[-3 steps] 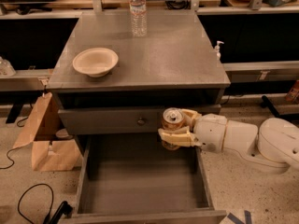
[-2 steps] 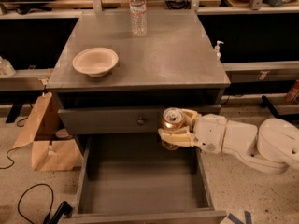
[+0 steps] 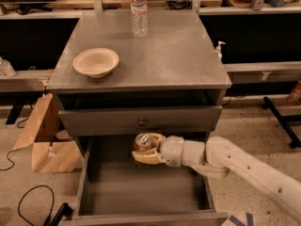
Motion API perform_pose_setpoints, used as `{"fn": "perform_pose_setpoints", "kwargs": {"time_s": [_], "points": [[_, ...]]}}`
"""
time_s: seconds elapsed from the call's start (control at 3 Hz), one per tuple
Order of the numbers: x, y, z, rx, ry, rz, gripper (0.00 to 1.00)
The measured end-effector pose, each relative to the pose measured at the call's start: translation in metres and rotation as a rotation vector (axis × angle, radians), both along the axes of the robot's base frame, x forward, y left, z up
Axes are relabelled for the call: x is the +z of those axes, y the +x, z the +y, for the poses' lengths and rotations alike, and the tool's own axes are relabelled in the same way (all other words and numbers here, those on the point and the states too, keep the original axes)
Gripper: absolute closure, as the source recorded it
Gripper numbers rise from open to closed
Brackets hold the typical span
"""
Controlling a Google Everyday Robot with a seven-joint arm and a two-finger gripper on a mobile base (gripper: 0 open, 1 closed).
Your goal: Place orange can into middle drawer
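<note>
Up on the flat grey metal tabletop (image 3: 178,55) I have a tall clear plastic water bottle (image 3: 138,11) standing upright near the back edge. A shallow cream-coloured round bowl (image 3: 96,62) sits towards the front left, well apart from the bottle. Below the top is the shallower grey drawer with the small round knob (image 3: 141,122). Its front panel is pulled out slightly and hangs over the back of the opening underneath. On the floor to the left, a brown cardboard piece (image 3: 44,135) leans beside the cabinet, and a black cable (image 3: 28,201) loops near the front left corner.

The middle drawer (image 3: 141,189), a wide grey metal tray with a bare flat floor and thin side walls, is pulled fully out towards me. My white arm (image 3: 244,166) reaches in from the right, crossing over the drawer's right wall.

The tool (image 3: 146,149) sits over the rear part of that open drawer, just under the knobbed panel. It is clenched around the orange can (image 3: 142,142), a small copper-toned metal drink can with a silver pull-tab top. One tan finger (image 3: 156,136) is at the can's upper side and the other curls around its near side. The can is upright with its top facing me, almost directly below the knob. I cannot tell whether its base touches the drawer floor.
</note>
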State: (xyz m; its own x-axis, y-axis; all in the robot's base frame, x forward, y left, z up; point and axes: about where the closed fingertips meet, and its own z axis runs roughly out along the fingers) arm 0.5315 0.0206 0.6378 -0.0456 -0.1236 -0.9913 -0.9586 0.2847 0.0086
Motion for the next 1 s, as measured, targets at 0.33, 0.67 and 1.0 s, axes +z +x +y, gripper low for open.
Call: {"fn": "perform_pose_setpoints", "kwargs": {"time_s": [0.33, 0.67, 1.0], "points": [[-0.066, 0.0, 0.036, 0.065, 0.018, 0.017, 1.0], [-0.12, -0.008, 0.06, 0.111, 0.015, 0.049, 1.0], [-0.162, -0.011, 0.071, 0.116, 0.014, 0.086, 1.0]]}}
